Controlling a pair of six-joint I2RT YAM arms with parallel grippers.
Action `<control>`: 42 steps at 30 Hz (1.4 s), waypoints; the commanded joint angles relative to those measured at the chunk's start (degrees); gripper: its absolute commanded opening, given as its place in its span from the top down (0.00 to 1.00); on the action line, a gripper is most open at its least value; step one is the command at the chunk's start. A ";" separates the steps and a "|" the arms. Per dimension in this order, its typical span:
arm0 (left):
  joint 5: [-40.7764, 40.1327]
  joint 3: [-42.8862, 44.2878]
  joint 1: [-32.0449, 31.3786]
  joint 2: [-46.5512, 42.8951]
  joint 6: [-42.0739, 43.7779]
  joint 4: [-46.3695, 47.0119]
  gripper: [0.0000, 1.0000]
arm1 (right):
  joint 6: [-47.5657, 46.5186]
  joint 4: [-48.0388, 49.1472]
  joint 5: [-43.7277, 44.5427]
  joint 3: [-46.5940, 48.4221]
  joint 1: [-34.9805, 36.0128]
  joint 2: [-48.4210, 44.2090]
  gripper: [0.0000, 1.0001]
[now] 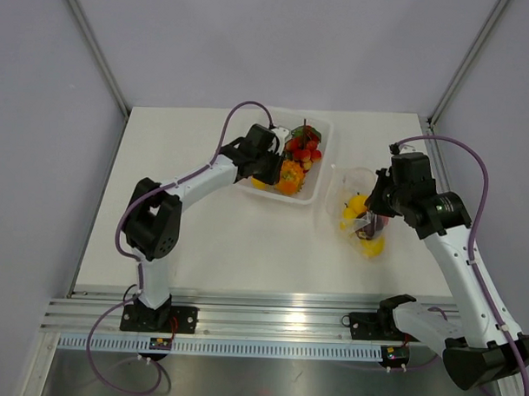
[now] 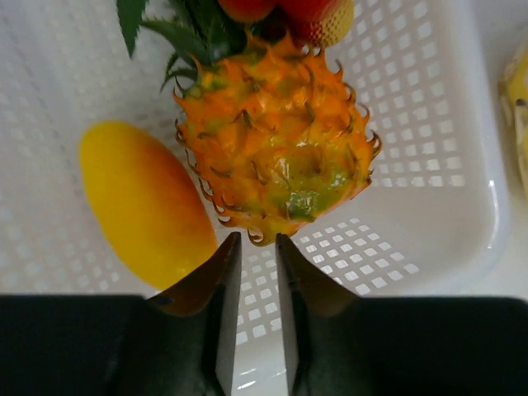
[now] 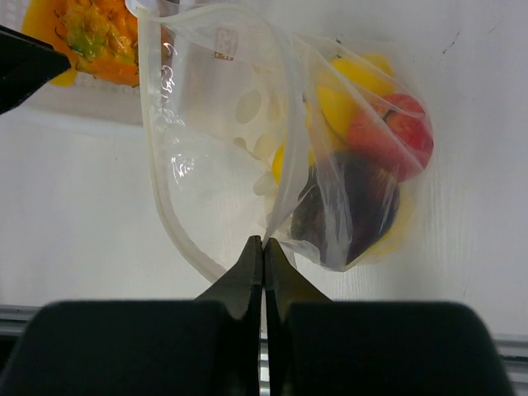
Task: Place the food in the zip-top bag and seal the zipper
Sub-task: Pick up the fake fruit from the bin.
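The clear bag [image 3: 214, 165] lies near the desk's right edge, zipper [image 3: 165, 223] unsealed, holding a yellow fruit [image 3: 346, 91], a red fruit [image 3: 400, 132] and a purple fruit [image 3: 346, 210]. The spiky orange fruit [image 2: 280, 157], mango [image 2: 144, 202] and strawberries [image 1: 305, 150] lie toward the far edge.

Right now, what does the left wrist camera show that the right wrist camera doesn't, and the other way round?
Only the left wrist view: the narrow, empty gap of the left gripper. Only the right wrist view: the crinkly transparent zip-top bag holding yellow, red and dark purple toy food, its film pinched by the shut right gripper. Both: the spiky orange toy fruit, at least part of a smooth yellow-orange mango-shaped toy fruit, and part of the white perforated plastic tray.
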 commanded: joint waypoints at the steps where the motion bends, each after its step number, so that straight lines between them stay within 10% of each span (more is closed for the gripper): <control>1: 0.88 1.90 0.07 -0.73 -0.78 2.15 0.69 | -0.10 0.55 0.31 0.42 -0.17 -1.28 1.00; 18: -22.59 11.30 0.24 5.14 -12.47 -8.22 0.28 | -0.19 2.14 -1.27 0.33 -0.17 1.09 1.00; 42: -25.93 13.06 0.24 17.63 -13.87 -11.65 0.41 | 0.34 1.61 -1.27 -0.37 -0.17 -0.22 1.00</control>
